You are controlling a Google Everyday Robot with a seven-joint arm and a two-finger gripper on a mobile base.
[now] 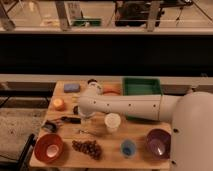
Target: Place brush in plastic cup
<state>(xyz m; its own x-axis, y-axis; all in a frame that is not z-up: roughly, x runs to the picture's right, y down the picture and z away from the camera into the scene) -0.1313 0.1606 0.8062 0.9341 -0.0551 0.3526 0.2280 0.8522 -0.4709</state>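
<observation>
The brush (67,120) lies flat on the left part of the wooden table (107,159), its dark handle pointing right and its greyish head toward the left edge. The white plastic cup (112,122) stands upright near the table's middle. My gripper (85,118) hangs under the white arm, just right of the brush handle's end and left of the cup, low over the table. I cannot tell whether it touches the brush.
A red-orange bowl (48,147) and a bunch of dark grapes (87,148) sit at the front left. A small blue cup (128,147) and a purple bowl (158,142) are front right. A green tray (141,86), a blue sponge (71,87) and an orange fruit (59,104) sit further back.
</observation>
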